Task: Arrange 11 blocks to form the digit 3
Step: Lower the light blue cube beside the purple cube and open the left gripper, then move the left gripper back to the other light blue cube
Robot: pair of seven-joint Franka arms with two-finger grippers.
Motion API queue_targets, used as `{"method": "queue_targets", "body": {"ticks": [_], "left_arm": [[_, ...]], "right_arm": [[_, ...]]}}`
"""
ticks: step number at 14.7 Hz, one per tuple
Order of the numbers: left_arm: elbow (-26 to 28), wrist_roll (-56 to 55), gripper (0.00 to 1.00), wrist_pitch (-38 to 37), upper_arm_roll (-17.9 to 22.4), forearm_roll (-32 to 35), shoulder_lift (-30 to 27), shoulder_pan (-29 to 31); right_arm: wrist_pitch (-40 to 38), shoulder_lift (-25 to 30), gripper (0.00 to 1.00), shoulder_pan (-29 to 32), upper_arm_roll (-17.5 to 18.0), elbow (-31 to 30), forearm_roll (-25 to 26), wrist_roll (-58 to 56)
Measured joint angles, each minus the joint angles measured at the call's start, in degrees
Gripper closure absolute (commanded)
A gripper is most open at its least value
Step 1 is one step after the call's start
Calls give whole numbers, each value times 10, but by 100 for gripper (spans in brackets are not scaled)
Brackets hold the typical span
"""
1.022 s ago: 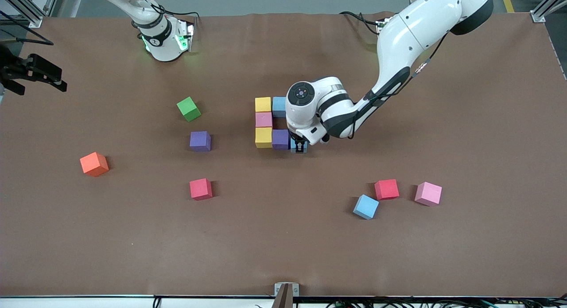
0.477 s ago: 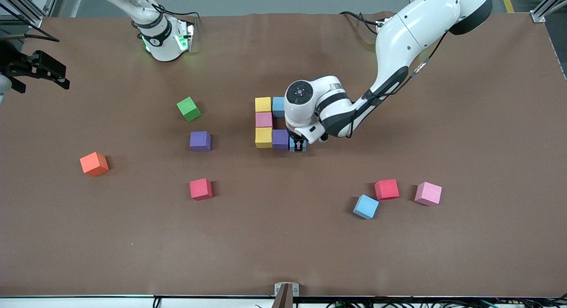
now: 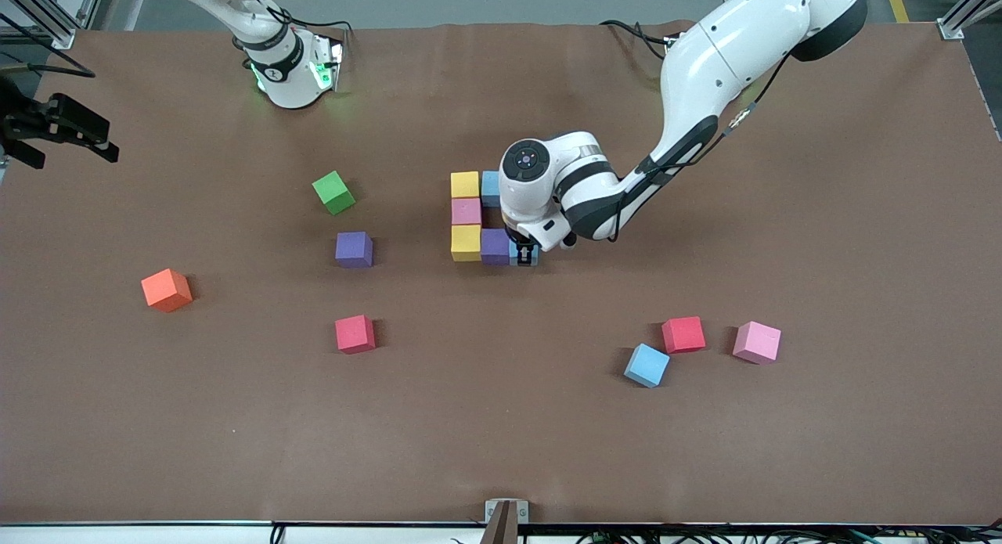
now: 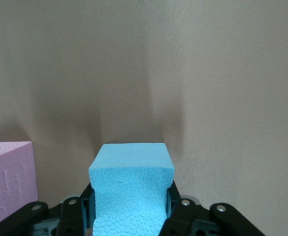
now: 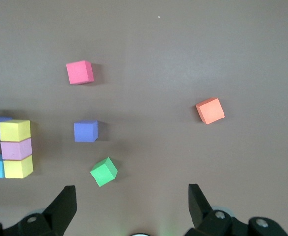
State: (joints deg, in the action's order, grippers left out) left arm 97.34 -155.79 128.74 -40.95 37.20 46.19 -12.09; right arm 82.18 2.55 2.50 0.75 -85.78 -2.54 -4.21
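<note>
A partial figure of blocks lies mid-table: yellow [image 3: 465, 185], light blue [image 3: 491, 188], pink [image 3: 466, 211], yellow [image 3: 466, 243] and purple [image 3: 495, 246]. My left gripper [image 3: 527, 255] is shut on a light blue block [image 4: 131, 182], low against the purple block's side toward the left arm's end. A pinkish cube [image 4: 8, 182] shows beside it in the left wrist view. Loose blocks: purple [image 3: 354, 249], red [image 3: 355, 333], red [image 3: 683, 334], light blue [image 3: 646, 365], pink [image 3: 757, 341]. My right gripper [image 3: 59, 125] waits open over the table edge at the right arm's end.
A green cube [image 3: 333, 192] and an orange cube [image 3: 166, 290] lie toward the right arm's end, also seen in the right wrist view as green cube [image 5: 104, 171] and orange cube [image 5: 210, 110]. The left forearm hangs over the figure's end toward the left arm.
My left gripper has slid the light blue block a little toward the purple block, closing the gap. The right gripper has only swayed slightly in place.
</note>
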Motion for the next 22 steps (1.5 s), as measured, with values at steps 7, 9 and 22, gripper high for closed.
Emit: {"method": "queue_targets", "body": {"ticks": [7, 9, 22], "left_arm": [[-1, 2, 0, 0, 1, 0, 2, 1], [-4, 5, 0, -2, -1, 0, 2, 2], [-43, 155, 0, -144, -130, -15, -18, 133]], "right_arm": [[15, 28, 0, -24, 8, -35, 33, -1], [16, 28, 0, -31, 8, -37, 38, -1], [16, 28, 0, -21, 1, -39, 19, -1]]}}
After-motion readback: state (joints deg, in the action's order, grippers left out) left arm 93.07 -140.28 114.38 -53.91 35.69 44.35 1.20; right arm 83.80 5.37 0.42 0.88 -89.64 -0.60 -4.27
